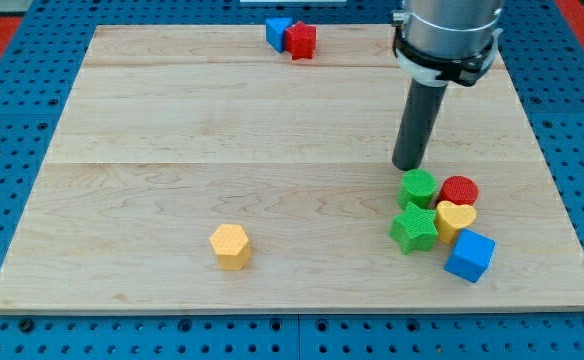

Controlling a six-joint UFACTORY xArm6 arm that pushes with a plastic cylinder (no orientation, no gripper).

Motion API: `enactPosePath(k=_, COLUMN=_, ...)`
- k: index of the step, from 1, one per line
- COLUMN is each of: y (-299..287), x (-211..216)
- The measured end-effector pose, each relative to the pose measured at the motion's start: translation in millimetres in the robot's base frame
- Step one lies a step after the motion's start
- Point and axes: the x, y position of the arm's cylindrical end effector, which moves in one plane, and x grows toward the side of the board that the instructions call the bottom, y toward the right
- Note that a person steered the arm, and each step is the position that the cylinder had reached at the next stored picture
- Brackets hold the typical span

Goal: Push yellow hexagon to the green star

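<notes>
Wooden board: yellow hexagon well left of green star; my tip above cluster

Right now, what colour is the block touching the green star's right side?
Yellow: the yellow heart sits against the green star, clearest in the camera view.

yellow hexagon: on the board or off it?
On. The yellow hexagon sits flat on the wooden board, inside its bottom edge, alone, far left of the green star and my tip.
</notes>
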Motion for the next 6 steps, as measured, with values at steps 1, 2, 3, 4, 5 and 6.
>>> enactPosePath(k=1, y=-4, x=13)
enactPosePath(k=2, y=-9, x=26)
enactPosePath(k=3, y=-14, x=32)
enactPosePath(k=4, y=-88, x=21)
enactPosePath(k=5, y=-182, x=25)
enactPosePath(k=6, y=-238, x=56)
